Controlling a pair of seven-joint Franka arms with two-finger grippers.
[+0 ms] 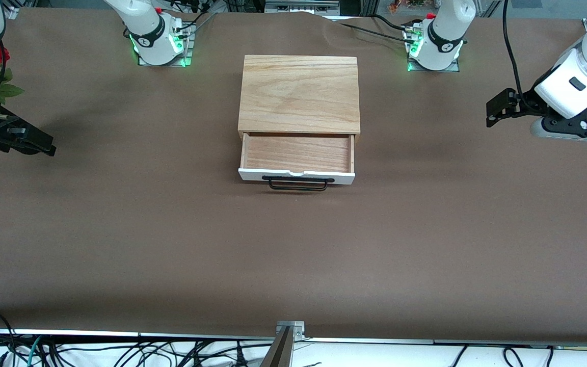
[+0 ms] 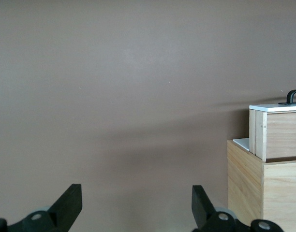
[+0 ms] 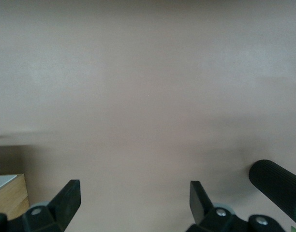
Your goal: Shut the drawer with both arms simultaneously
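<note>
Drawer: pulled well out of an oak-coloured box at the middle of the brown tabletop. Its white front panel and black bar handle face the front camera. The tray is empty.
Left gripper: hovers over bare tabletop, well apart from the box, toward the left arm's end. Jaws apart, holding nothing.
Right gripper: hovers over bare tabletop, well apart from the box, toward the right arm's end. Jaws apart, holding nothing.
Progress: closing not yet begun, I judge; neither gripper touches the drawer.
Risk, uneven push: if one arm meets the front panel first, the drawer may skew and jam.
Risk, sliding box: nothing appears to anchor the box, so a hard push may shove it toward the robot bases.
Risk, handle: spread jaws could snag the bar.
</note>
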